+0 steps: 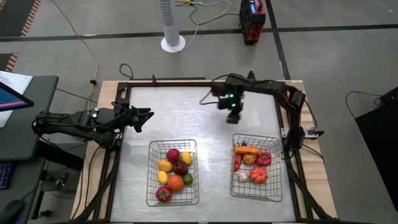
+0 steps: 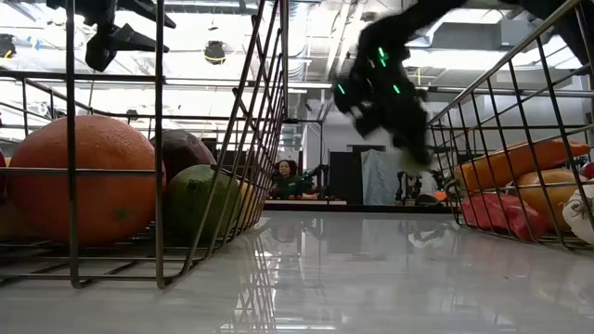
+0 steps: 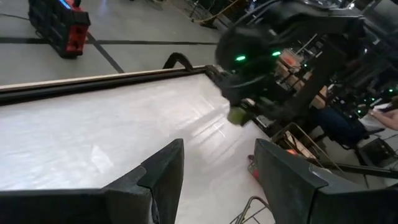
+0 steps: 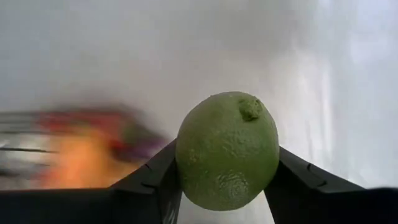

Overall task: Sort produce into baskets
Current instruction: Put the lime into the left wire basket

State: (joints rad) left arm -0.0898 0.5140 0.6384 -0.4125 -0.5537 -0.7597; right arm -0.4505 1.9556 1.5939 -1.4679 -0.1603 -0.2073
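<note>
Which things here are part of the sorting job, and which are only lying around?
Part of the job:
- lime, held in the right gripper above the table
- left basket with fruit
- right basket with carrot, chili, garlic
- left gripper, open, waiting at the table's left side

Only lying around:
- white tower fan
- red and black case
- cables on the floor

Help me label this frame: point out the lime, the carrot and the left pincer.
lime (image 4: 227, 151): right wrist view, middle of its rind.
carrot (image 1: 247, 150): high view, mid-length of its orange body.
left pincer (image 3: 217, 171): left wrist view, gap between its fingertips.
</note>
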